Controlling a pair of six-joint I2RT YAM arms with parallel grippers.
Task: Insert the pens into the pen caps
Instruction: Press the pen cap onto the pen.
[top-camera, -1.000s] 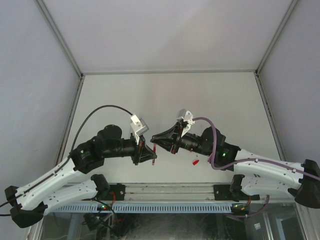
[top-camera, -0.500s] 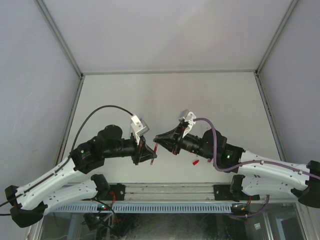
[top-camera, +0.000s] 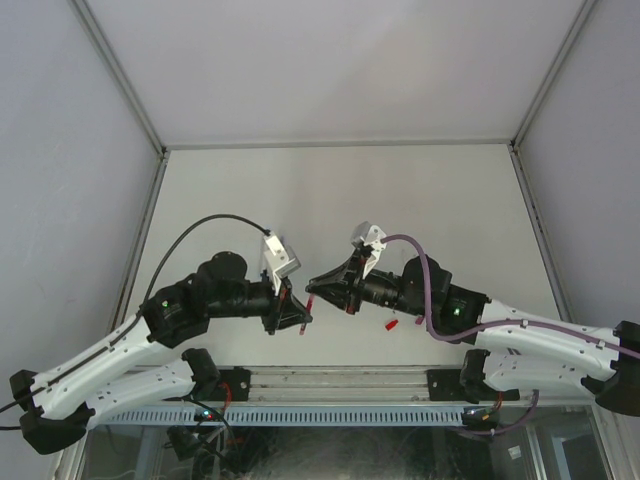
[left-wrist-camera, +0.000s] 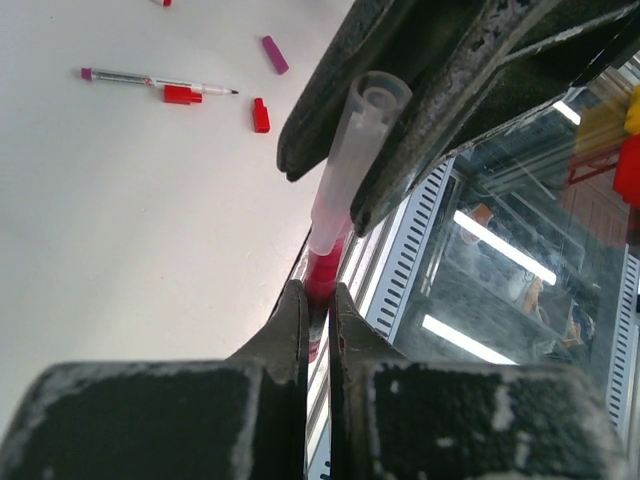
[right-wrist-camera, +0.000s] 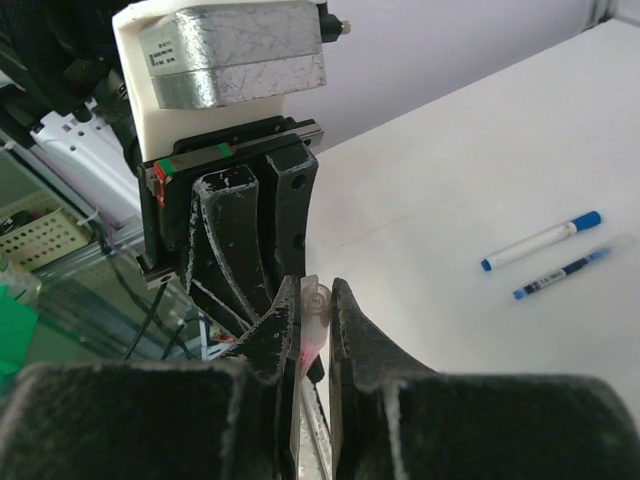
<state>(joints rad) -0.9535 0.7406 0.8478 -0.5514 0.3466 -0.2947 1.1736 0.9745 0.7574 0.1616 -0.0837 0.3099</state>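
White table (top-camera: 340, 190), pale grey walls (top-camera: 60, 150)

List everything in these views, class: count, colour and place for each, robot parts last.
Translucent pen cap: one, whitish, held midair.
Red pen: one, its end in that cap.
Magenta-ended thin pen: one, clear barrel, lying on table.
Loose red caps: two, on table beside that pen.
Magenta cap: one, on table.
Blue-ended pens: two, on table, side by side, apart.
White table: one.
Left gripper: black, shut on the red pen.
Right gripper: black, shut on the translucent pen cap.
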